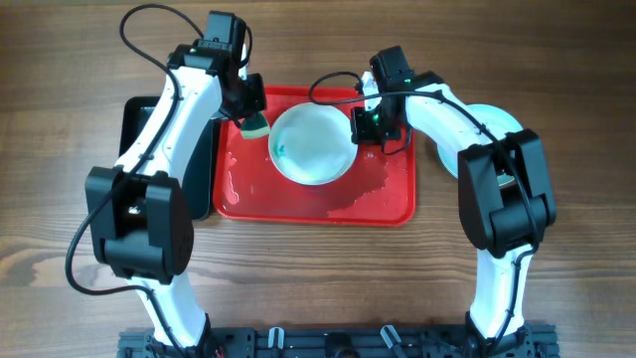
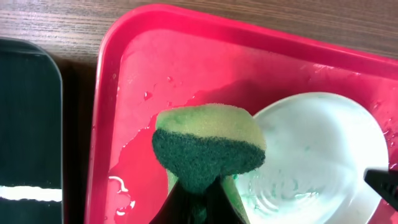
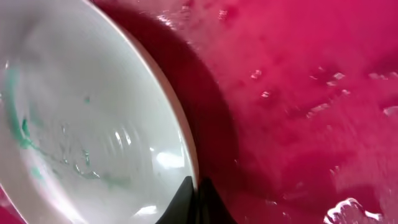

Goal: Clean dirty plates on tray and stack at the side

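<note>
Water [image 2: 121, 186] beads on the red tray [image 1: 390, 204], which lies well short of the far edge of the counter, about midway along it. On it sits a white plate [image 1: 316, 149] with faint green smears [image 3: 17, 127] inside. The right gripper [image 1: 366, 121] is pinched on the plate's right rim. The left gripper [image 1: 250, 111] is clamped on a green sponge [image 2: 208, 146] just beside the plate's left rim; whether sponge and plate touch is unclear. A turquoise plate [image 1: 497, 121] rests toward the right edge, off the tray. A black tray [image 1: 136, 114] lies toward the left edge.
</note>
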`<action>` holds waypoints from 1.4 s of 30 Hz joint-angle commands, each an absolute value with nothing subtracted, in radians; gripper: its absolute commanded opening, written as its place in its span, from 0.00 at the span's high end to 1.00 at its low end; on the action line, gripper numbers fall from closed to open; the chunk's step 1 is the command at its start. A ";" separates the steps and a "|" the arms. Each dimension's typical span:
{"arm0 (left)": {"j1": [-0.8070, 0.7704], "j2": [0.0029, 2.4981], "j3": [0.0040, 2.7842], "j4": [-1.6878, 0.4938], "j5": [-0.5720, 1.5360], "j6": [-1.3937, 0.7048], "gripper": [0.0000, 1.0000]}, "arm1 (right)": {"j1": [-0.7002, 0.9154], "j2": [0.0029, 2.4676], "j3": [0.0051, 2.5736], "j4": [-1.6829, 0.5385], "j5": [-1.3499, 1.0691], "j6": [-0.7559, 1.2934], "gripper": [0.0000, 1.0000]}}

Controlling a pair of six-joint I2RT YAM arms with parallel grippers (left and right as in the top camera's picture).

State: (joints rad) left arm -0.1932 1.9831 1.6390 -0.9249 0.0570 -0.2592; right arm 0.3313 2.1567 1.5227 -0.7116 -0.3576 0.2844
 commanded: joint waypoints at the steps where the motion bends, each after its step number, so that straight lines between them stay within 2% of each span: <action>1: -0.231 1.980 1.577 -0.868 0.070 -0.298 0.96 | 0.339 2.177 1.523 -0.728 -0.284 0.486 0.96; 11: -0.330 1.993 1.299 -0.494 0.069 -0.299 0.96 | 0.340 2.177 1.512 -0.723 -0.285 0.497 0.96; 15: -0.367 2.042 1.265 -0.424 0.081 -0.290 0.96 | 0.340 2.177 1.512 -0.723 -0.285 0.497 0.95; 19: -0.399 2.077 1.265 -0.408 0.306 -0.158 0.96 | 0.340 2.177 1.512 -0.726 -0.285 0.495 0.96; 24: -0.372 2.074 1.303 -0.401 0.430 -0.164 0.96 | 0.340 2.177 1.512 -0.726 -0.285 0.494 0.96; 29: -0.289 2.074 1.379 -0.399 0.379 -0.263 0.96 | 0.340 2.177 1.512 -0.727 -0.285 0.493 0.96; 35: -0.238 2.075 1.386 -0.437 0.067 -0.292 0.96 | 0.340 2.177 1.512 -0.726 -0.285 0.489 0.96; 40: -0.260 2.076 1.386 -0.510 0.076 -0.284 0.96 | 0.340 2.177 1.512 -0.724 -0.287 0.490 0.96; 42: -0.277 2.076 1.386 -0.541 0.166 -0.218 0.96 | 0.340 2.177 1.512 -0.725 -0.287 0.488 0.96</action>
State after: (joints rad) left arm -0.2653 2.0617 1.3872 -0.4904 0.1577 -0.2749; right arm 0.3428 2.1567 1.5227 -0.7177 -0.3111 0.4786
